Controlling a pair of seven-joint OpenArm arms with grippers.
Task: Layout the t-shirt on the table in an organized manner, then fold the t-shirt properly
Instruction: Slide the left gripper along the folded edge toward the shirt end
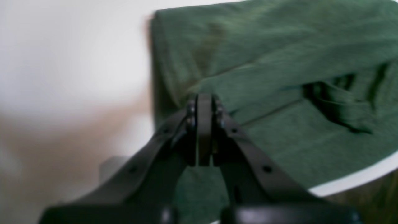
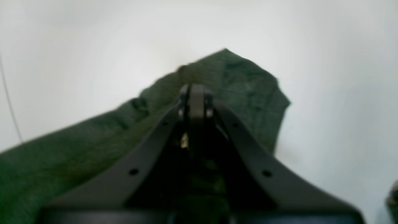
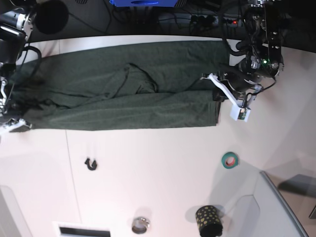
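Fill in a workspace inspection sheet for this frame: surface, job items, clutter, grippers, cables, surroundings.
Surface: white table, thin dark seam line.
Job's things: dark green t-shirt stretched in a long band along the far side, creased mid-length.
Clutter: green tape roll, dotted black cup, small black hook, metal ring.
Grippers: left gripper shut on t-shirt edge; right gripper shut on t-shirt corner.
Cables: dark cables behind the table.
Surroundings: grey bin corner.

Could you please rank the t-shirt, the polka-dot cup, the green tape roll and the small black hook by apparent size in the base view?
1. t-shirt
2. polka-dot cup
3. green tape roll
4. small black hook, clearly smaller than the tape roll.
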